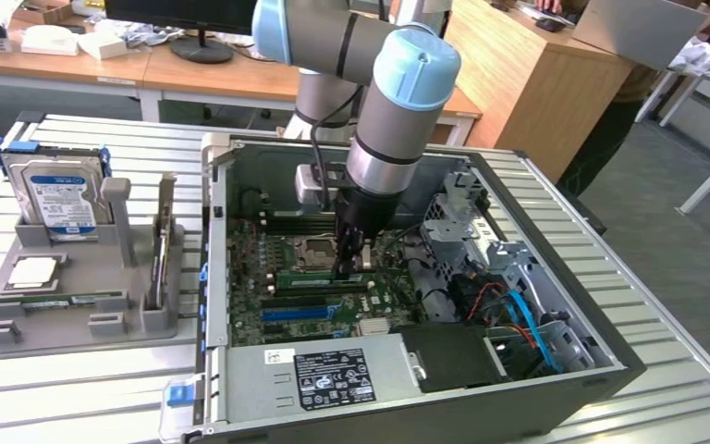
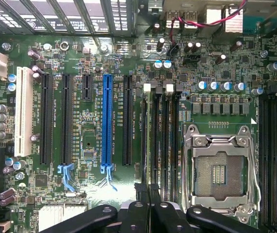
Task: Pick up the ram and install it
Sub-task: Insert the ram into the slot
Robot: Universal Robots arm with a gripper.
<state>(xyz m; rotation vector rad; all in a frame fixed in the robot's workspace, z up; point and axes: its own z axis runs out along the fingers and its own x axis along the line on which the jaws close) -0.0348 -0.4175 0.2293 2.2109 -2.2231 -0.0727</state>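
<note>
Gripper: we see the gripper (image 1: pixel 352 265) low inside the case (image 1: pixel 602 370), its fingertips (image 2: pixel 143 190) drawn together. As far as we can judge, they pinch the ram's top edge.
Ram: the ram (image 1: pixel 318 277) is over the motherboard (image 1: pixel 256 305), directly under the gripper. It lies along the black slots just beside the CPU socket (image 1: pixel 318 248), on the side toward the blue slot (image 1: pixel 296 313).
Done: we judge the pick-up finished, since the ram is off the tray (image 1: pixel 34 326) and has been brought to its slot.
Left: we cannot tell whether the ram is pressed fully home. The white clips (image 2: pixel 147 88) at the slot ends give no clear sign of being latched, and the fingers have not let go.
Progress: late in the task by our reading, at the seating step.
Look: the ram is a long, thin green strip standing on edge, about as long as the slots it lines up with. From the wrist view we meet it edge-on, so its chips are hidden.
Tray: the hard drive (image 1: pixel 59 199) stands upright at the back, well apart from the work. Another green strip (image 1: pixel 69 301) seems to lie in the tray's front groove.
</note>
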